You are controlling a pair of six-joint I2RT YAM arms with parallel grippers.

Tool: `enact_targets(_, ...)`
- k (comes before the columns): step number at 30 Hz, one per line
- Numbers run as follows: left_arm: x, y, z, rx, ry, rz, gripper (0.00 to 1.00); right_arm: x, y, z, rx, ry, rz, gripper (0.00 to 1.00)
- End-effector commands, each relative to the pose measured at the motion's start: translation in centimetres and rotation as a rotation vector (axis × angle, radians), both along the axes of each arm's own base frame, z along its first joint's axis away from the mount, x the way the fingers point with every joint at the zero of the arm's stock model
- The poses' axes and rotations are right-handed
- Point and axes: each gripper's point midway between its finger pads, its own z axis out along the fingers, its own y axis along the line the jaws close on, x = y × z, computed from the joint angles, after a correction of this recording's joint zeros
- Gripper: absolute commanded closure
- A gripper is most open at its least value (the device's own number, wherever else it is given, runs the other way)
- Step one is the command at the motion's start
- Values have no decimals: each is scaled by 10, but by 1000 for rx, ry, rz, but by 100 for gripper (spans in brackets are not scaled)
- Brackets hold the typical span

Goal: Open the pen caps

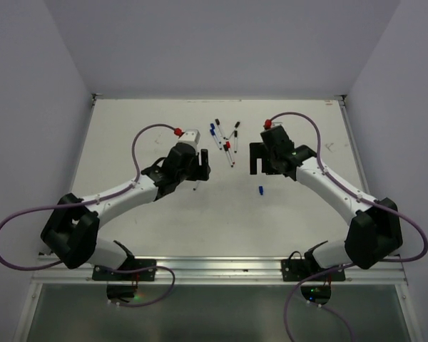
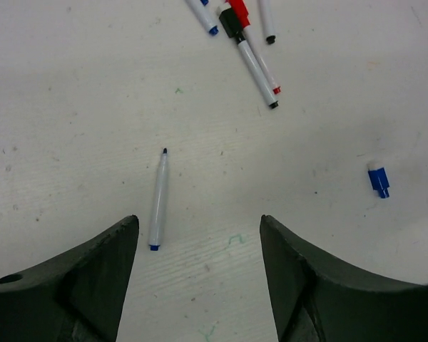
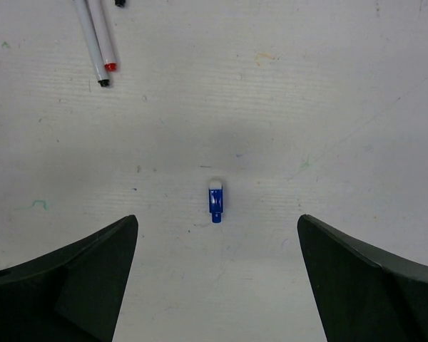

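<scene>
A loose blue pen cap (image 1: 260,190) lies on the white table; it shows ahead of my right gripper (image 3: 217,221), between its wide-open fingers, and at the right of the left wrist view (image 2: 378,179). An uncapped white pen barrel (image 2: 158,201) lies just ahead of my left gripper (image 2: 200,221), near its left finger (image 2: 93,278); the jaws are open and empty. Several capped pens (image 1: 225,137) lie in a cluster beyond both grippers, with a red cap (image 2: 237,8) and a black cap (image 2: 232,26) on them. In the top view the left gripper (image 1: 198,171) and right gripper (image 1: 264,165) hover low over the table.
The ends of two pens (image 3: 100,50) reach into the right wrist view at top left. White walls (image 1: 43,107) enclose the table on three sides. A purple cable (image 1: 143,142) loops over each arm.
</scene>
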Motion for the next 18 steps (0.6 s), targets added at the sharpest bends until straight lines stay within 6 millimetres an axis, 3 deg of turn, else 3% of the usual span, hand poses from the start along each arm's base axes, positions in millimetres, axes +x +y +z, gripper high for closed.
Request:
enact_targets(1, 37, -31, 34, -19, -80, -70, 28, 12, 8, 11, 32, -51, 11, 2)
enact_targets(5, 91, -38, 26, 32, -19, 25, 33, 33, 22, 21, 51, -63, 26, 12)
enact_targets(6, 98, -38, 20, 56, 3, 45, 33, 39, 28, 28, 68, -80, 38, 12)
enact_targets(7, 121, -43, 22, 67, -5, 105, 34, 45, 34, 30, 90, -95, 46, 12)
enact_targets(9, 133, -42, 14, 105, 31, 157, 36, 53, 38, 37, 95, -119, 56, 12)
enact_targets(10, 150, -50, 15, 99, 21, 179, 37, 54, 39, 38, 88, -120, 59, 12)
enact_targets(18, 189, -51, -20, 56, 79, 192, 42, 64, 16, 34, 47, -125, -57, 10)
